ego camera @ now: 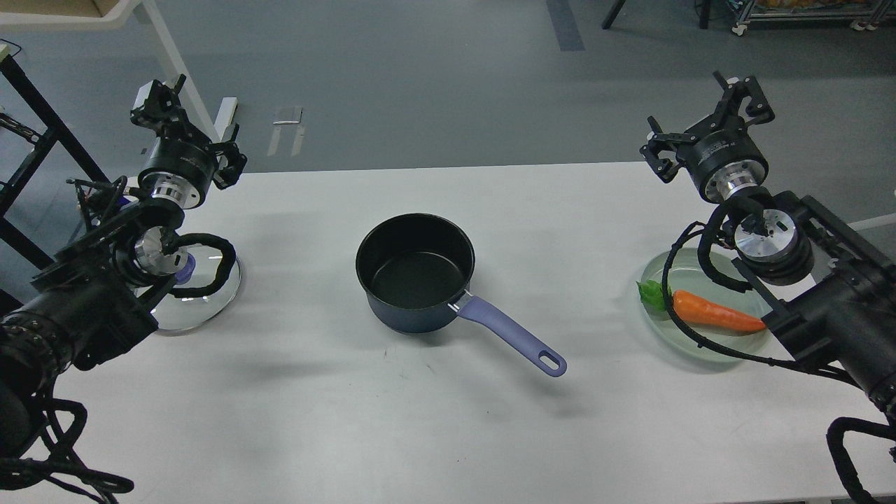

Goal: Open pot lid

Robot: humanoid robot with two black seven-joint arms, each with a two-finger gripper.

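The dark blue pot stands open at the table's middle, its purple handle pointing to the front right. The glass lid with a blue knob lies flat on the table at the left, mostly hidden behind my left arm. My left gripper is raised over the table's far left edge, behind the lid, fingers apart and empty. My right gripper is raised over the far right edge, fingers apart and empty.
A pale green plate with an orange toy carrot sits at the right, partly behind my right arm's cable. A white table leg and a black frame stand past the far left corner.
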